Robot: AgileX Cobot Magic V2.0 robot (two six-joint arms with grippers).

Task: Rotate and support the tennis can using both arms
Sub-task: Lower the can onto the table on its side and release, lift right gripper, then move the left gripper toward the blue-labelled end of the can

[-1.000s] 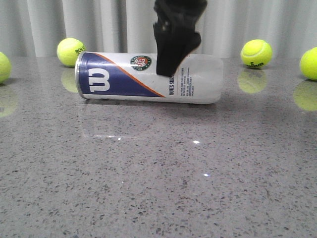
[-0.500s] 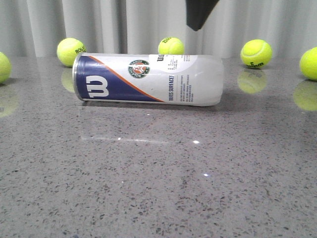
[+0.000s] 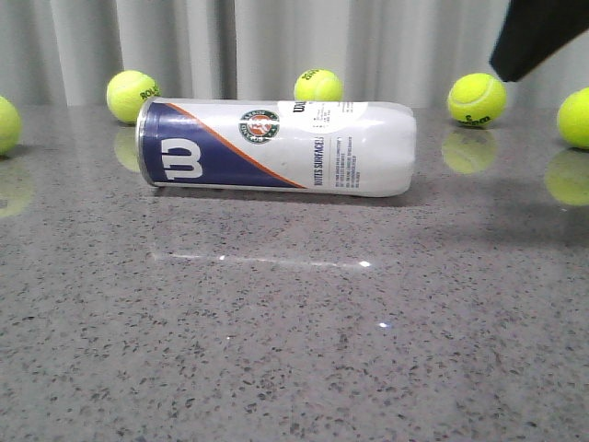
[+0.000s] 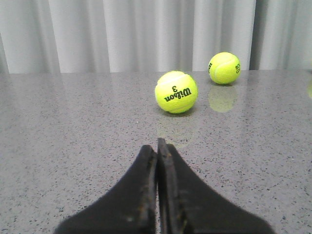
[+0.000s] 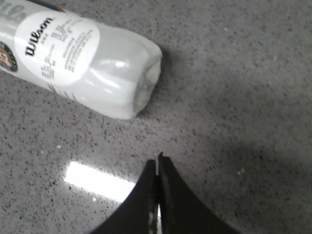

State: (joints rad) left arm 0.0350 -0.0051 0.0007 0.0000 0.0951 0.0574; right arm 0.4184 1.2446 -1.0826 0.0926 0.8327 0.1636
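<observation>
The tennis can (image 3: 276, 146) lies on its side on the grey table, navy "W" panel at its left end and rounded white end to the right. The right wrist view shows that white end (image 5: 97, 68) from above. My right gripper (image 5: 157, 163) is shut and empty, above the table off the can's white end, apart from it. In the front view only a black part of the right arm (image 3: 538, 37) shows at the top right. My left gripper (image 4: 157, 146) is shut and empty, low over the table. The can is out of its view.
Several yellow-green tennis balls sit along the back by the white curtain: one behind the can (image 3: 317, 86), two at the left (image 3: 132, 96), two at the right (image 3: 477, 99) (image 3: 576, 118). Two balls (image 4: 176, 92) (image 4: 224, 68) lie ahead of my left gripper.
The right arm has lifted off the can and moved up and to the right. The can has rolled a little, so its emblem and text sit lower on the face.
</observation>
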